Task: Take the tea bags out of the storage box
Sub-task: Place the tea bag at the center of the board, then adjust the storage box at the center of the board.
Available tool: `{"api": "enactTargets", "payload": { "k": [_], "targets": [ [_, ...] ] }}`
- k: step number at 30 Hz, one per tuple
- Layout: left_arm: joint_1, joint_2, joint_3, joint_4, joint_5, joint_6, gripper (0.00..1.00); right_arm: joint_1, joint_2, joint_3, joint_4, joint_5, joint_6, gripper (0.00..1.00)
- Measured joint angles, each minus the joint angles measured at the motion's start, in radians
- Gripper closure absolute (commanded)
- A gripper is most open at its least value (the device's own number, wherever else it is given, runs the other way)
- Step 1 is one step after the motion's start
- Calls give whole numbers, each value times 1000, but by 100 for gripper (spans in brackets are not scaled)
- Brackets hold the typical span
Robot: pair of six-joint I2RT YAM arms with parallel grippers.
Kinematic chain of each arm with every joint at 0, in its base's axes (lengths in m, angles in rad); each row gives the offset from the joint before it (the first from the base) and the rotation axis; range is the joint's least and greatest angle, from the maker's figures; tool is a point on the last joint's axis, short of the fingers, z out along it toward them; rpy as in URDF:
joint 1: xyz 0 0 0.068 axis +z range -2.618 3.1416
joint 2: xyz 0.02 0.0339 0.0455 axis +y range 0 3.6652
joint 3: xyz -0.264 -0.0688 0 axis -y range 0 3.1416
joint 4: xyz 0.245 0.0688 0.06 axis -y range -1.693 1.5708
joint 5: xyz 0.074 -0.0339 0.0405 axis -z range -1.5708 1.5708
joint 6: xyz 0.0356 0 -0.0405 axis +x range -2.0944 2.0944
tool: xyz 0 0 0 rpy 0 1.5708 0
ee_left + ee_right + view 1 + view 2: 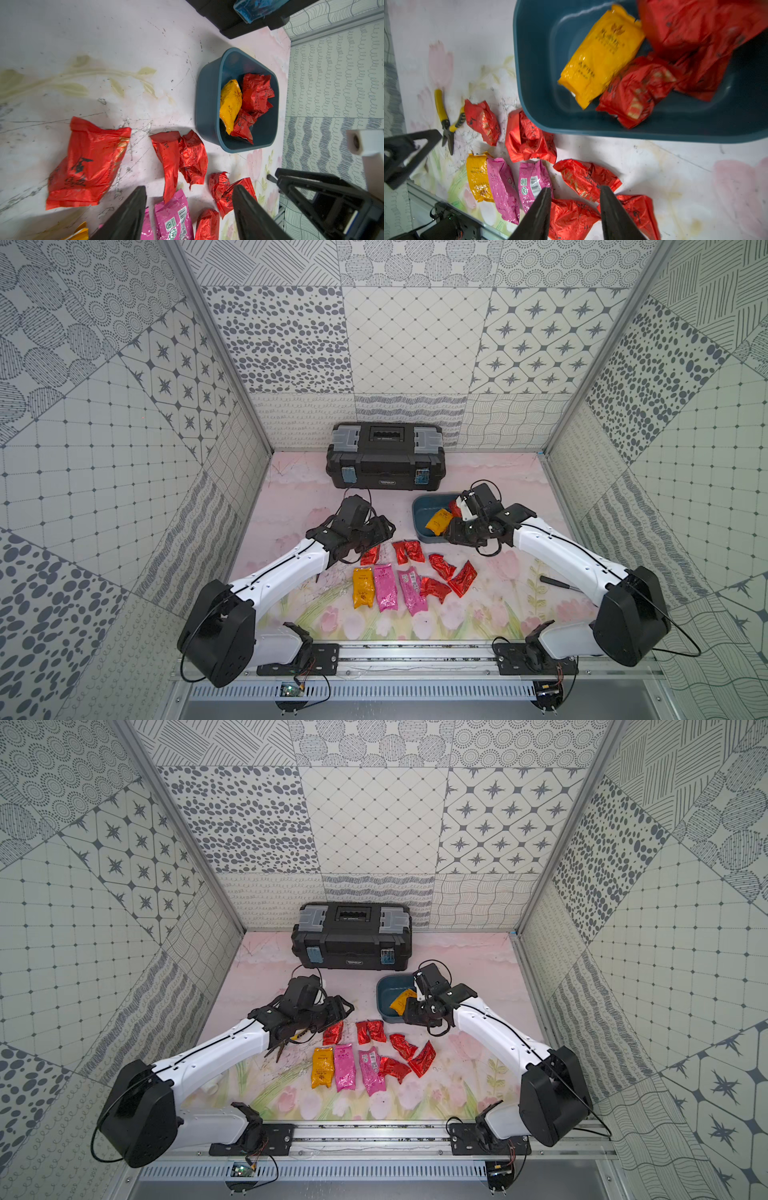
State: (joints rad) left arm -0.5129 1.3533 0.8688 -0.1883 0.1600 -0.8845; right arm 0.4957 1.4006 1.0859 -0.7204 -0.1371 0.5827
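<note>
Left tool (190, 187) jaws apart, empty | right tool (576, 188) jaws apart, empty | storage box (207, 108) holds tea bags (230, 104)

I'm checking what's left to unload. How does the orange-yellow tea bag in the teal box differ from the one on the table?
The orange-yellow bag in the box sits inside the teal storage box, angled and touching red packets. The orange-yellow bag on the table is out, lying flat. The table one lines up beside a pink packet; the boxed one has no pink neighbour. Both are long, shiny foil packets.
</note>
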Motion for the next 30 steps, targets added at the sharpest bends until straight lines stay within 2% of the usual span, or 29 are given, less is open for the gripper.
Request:
{"api": "enactTargets", "payload": {
  "k": [5, 13, 22, 30],
  "targets": [
    [-31, 93, 61, 27, 44, 8, 30, -98, 35, 41, 14, 44, 11, 53],
    [-62, 261, 190, 42, 74, 15, 29, -150, 206, 144, 21, 105, 12, 46],
    [-67, 417, 321, 30, 72, 16, 32, -181, 413, 325, 25, 132, -248, 46],
    [-67, 516, 404, 10, 66, 12, 42, -181, 536, 444, 24, 173, -460, 46]
  ]
}}
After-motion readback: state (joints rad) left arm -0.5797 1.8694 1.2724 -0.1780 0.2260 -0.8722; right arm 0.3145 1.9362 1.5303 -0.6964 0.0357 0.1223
